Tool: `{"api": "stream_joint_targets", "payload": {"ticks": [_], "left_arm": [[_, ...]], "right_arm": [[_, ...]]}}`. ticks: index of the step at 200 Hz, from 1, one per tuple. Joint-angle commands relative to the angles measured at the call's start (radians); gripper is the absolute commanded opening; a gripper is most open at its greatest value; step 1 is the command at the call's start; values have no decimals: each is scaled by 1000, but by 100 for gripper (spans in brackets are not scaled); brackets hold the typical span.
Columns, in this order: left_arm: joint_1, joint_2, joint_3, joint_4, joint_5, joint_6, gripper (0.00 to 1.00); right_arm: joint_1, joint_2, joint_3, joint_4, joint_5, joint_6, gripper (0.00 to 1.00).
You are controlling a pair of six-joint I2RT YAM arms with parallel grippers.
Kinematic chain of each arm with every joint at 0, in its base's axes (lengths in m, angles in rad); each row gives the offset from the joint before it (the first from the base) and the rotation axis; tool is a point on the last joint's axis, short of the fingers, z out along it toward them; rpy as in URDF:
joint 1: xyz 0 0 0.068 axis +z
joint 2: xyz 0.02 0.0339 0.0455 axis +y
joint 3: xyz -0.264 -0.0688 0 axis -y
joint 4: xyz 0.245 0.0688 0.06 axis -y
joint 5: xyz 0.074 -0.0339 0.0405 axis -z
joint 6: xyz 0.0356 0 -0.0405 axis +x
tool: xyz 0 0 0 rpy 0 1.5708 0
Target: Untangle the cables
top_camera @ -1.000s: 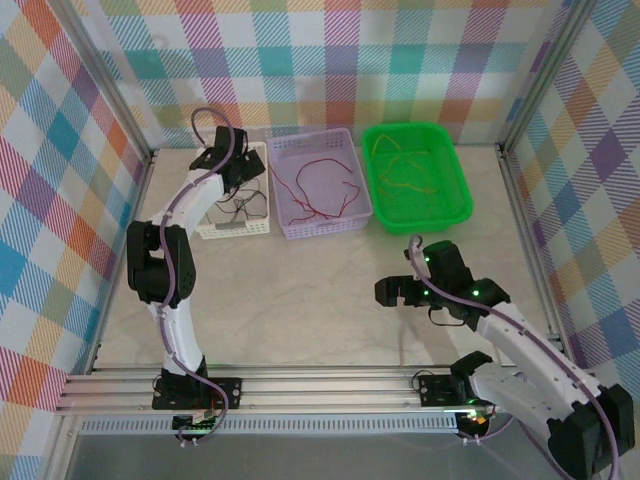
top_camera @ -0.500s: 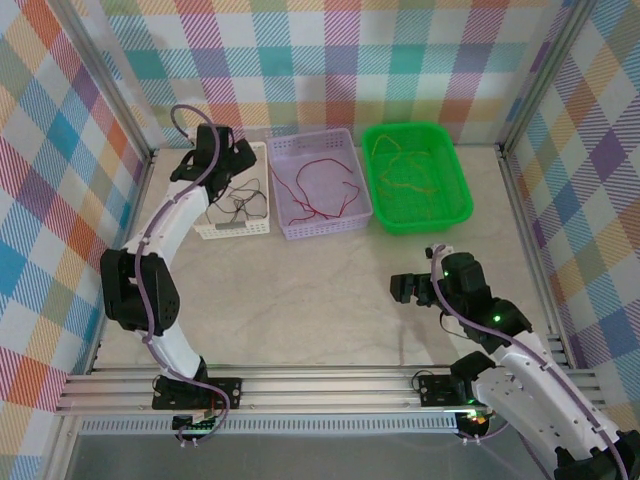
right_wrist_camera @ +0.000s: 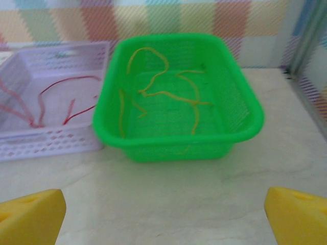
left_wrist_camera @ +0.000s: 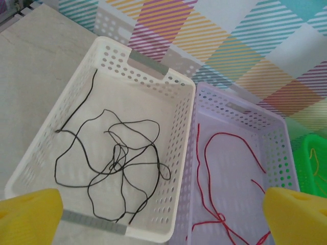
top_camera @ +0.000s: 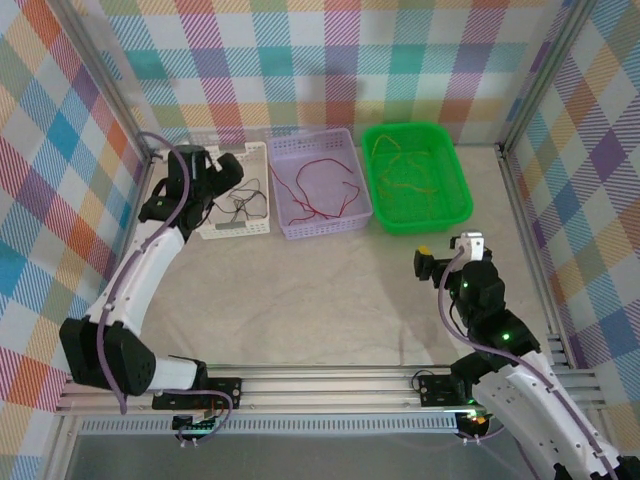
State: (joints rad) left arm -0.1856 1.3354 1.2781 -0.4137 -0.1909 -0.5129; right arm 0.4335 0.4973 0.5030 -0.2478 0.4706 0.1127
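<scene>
Black cable (left_wrist_camera: 117, 153) in white basket (left_wrist_camera: 148, 64), red cable (left_wrist_camera: 206, 163) in purple basket (left_wrist_camera: 240, 108), orange cable (right_wrist_camera: 168, 93) in green basket (right_wrist_camera: 179, 140); left hand (left_wrist_camera: 163, 217) and right hand (right_wrist_camera: 163, 217) spread wide, empty.

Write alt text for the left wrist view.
A white basket holding a loosely tangled black cable, with a lilac basket holding red cable just right of it. The left arm's yellow fingers sit in the bottom corners, wide apart and empty; a green basket edge shows far right.

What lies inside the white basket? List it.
The white basket holds thin black cable, looped and crossing itself. Its near left corner is hidden behind a yellow fingertip of the left tool.
</scene>
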Motion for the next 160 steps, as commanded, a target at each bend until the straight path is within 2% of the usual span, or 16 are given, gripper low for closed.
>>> {"api": "stream_joint_targets", "payload": {"ticks": [1, 50, 86, 117, 137, 160], "left_arm": [[-17, -50, -54, -21, 22, -29, 100], [-34, -190, -206, 7, -16, -25, 100], [-42, -244, -287, 9, -50, -10, 100], [-80, -276, -315, 28, -128, 22, 100], [-89, -294, -332, 42, -143, 26, 100], [-95, -309, -350, 40, -149, 39, 100]], "right_arm": [[-78, 52, -21, 161, 43, -19, 100], [-278, 216, -50, 319, -64, 36, 100], [-319, 382, -83, 496, -64, -32, 100], [-358, 545, -123, 668, -223, -165, 100], [-359, 684, -142, 789, -236, -175, 100], [-361, 784, -151, 931, -329, -181, 100]]}}
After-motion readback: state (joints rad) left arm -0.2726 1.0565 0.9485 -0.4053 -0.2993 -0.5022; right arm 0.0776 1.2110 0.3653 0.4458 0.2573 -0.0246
